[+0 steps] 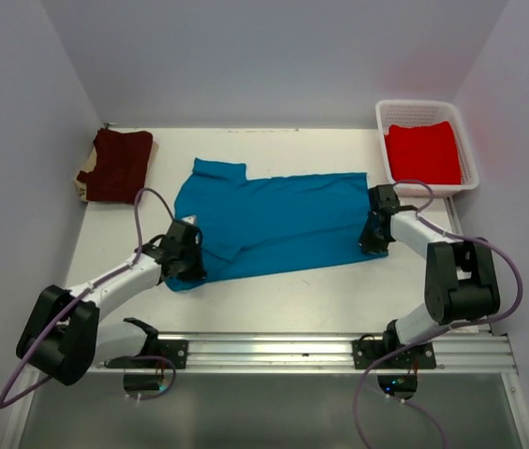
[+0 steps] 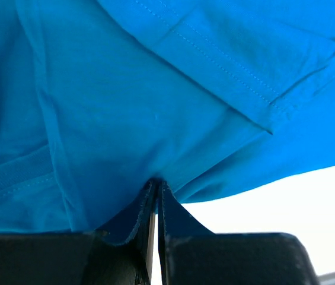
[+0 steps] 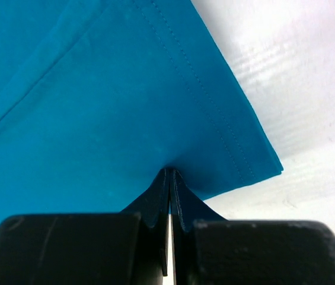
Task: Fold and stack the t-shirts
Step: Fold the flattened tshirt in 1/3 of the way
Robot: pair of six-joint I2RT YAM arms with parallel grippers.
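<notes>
Lying folded at the far left, the maroon shirt (image 1: 119,164) seems to mark the stack spot. The left fingers (image 2: 176,219) are clamped on the teal shirt's (image 1: 269,220) near-left edge and the right fingers (image 3: 155,208) on its right hem corner, probably to drag the shirt over the table and straighten it. The red shirt (image 1: 423,152) lies in the basket (image 1: 471,154), far right.

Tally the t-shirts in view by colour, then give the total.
teal-blue t-shirt: 1
dark maroon t-shirt: 1
bright red t-shirt: 1
beige t-shirt: 1
Total: 4
</notes>
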